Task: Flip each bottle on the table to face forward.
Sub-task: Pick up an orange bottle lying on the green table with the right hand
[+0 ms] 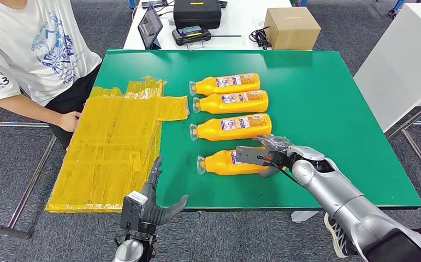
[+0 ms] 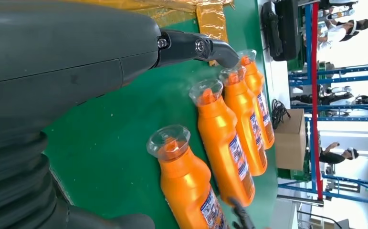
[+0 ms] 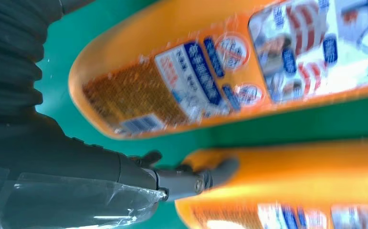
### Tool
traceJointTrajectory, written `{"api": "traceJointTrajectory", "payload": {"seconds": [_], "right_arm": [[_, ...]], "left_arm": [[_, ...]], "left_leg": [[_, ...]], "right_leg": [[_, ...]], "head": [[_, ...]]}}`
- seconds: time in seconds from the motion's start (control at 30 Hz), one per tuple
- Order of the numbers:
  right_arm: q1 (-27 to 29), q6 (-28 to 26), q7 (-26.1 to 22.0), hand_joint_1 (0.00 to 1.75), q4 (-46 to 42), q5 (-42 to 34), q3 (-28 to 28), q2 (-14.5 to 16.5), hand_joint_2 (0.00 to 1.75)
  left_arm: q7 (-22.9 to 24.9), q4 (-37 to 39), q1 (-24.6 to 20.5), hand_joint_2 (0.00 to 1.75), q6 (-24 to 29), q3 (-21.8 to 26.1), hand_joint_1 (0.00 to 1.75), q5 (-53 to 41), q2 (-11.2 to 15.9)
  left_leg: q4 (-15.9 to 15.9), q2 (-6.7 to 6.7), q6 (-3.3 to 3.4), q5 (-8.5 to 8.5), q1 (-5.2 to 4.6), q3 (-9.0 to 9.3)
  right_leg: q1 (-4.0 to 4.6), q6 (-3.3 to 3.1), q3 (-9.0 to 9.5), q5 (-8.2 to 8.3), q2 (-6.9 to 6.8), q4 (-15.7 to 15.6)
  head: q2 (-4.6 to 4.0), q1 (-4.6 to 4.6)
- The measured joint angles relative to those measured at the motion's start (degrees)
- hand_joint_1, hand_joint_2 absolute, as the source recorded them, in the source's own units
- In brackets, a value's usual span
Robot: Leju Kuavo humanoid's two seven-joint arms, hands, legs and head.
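Observation:
Four orange bottles lie side by side on the green table [image 1: 328, 98], clear caps pointing left. The three farther ones [image 1: 227, 84], [image 1: 232, 101], [image 1: 232, 126] show their labels upward. My right hand [image 1: 268, 155] is open over the bottom end of the nearest bottle [image 1: 223, 164], thumb across its top and fingers around its far side. In the right wrist view a finger [image 3: 220, 172] is in front of the next bottle's end, with the nearest bottle's label [image 3: 205, 81] beside it. My left hand [image 1: 152, 203] hovers at the table's front edge, fingers spread and holding nothing; its wrist view shows the nearest bottle [image 2: 186, 183].
A crumpled yellow plastic sheet [image 1: 110, 147] covers the table's left part and overhangs its edge. A person sits at the left with a hand [image 1: 69, 121] on the sheet. Behind, a white table carries a cardboard box [image 1: 291, 27], a tablet [image 1: 150, 25] and a black case [image 1: 197, 12].

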Motion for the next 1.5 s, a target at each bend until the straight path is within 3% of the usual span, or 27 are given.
{"api": "traceJointTrajectory", "payload": {"seconds": [0.77,0.8,0.9,1.07,1.33,1.5], "right_arm": [[-2.56,0.86,-0.63,0.05,4.21,-2.72,6.62,0.57,1.75],[-2.66,0.9,-0.62,0.1,4.4,-2.78,6.84,0.57,1.75],[-3.0,1.21,-0.67,0.47,4.91,-2.86,7.65,0.55,1.75],[-3.95,2.01,-1.13,1.34,5.69,-2.5,9.44,0.56,1.75],[-5.11,2.05,-1.74,1.66,7.17,-1.5,12.27,0.63,1.75],[-5.21,0.43,-1.78,1.73,8.13,-1.23,13.04,1.16,1.75]], "left_arm": [[0.01,0.45,-0.09,1.75,0.63,-0.31,0.0,0.52,0.0],[0.02,0.45,-0.09,1.75,0.63,-0.33,0.0,0.55,0.0],[0.08,0.45,-0.1,1.75,0.63,-0.54,0.0,0.68,0.0],[0.19,0.63,-0.22,1.75,0.68,-1.2,0.0,1.06,0.0],[0.31,0.86,-0.31,1.75,0.87,-1.51,0.0,1.21,0.0],[0.49,0.86,-0.31,1.75,0.89,-1.55,0.0,1.26,0.0]], "left_leg": [[0.01,0.0,0.0,0.0,0.0,0.0],[0.01,0.0,0.0,0.0,0.0,0.0],[0.01,0.0,0.01,0.0,0.0,0.0],[0.01,0.0,0.01,0.0,0.0,0.0],[0.01,0.02,0.01,0.01,0.0,0.05],[0.01,0.07,0.01,0.0,0.0,0.12]], "right_leg": [[0.0,0.0,0.0,0.0,0.0,0.0],[0.0,0.0,0.0,0.0,0.0,0.0],[0.0,0.0,0.0,0.0,0.0,0.0],[0.0,0.0,0.0,0.0,0.0,0.0],[0.0,0.0,0.04,0.0,0.01,0.0],[0.0,0.0,0.08,0.0,0.02,-0.01]], "head": [[0.0,-0.01],[0.0,0.0],[0.0,-0.01],[0.0,-0.01],[0.0,-0.01],[0.0,-0.01]]}}
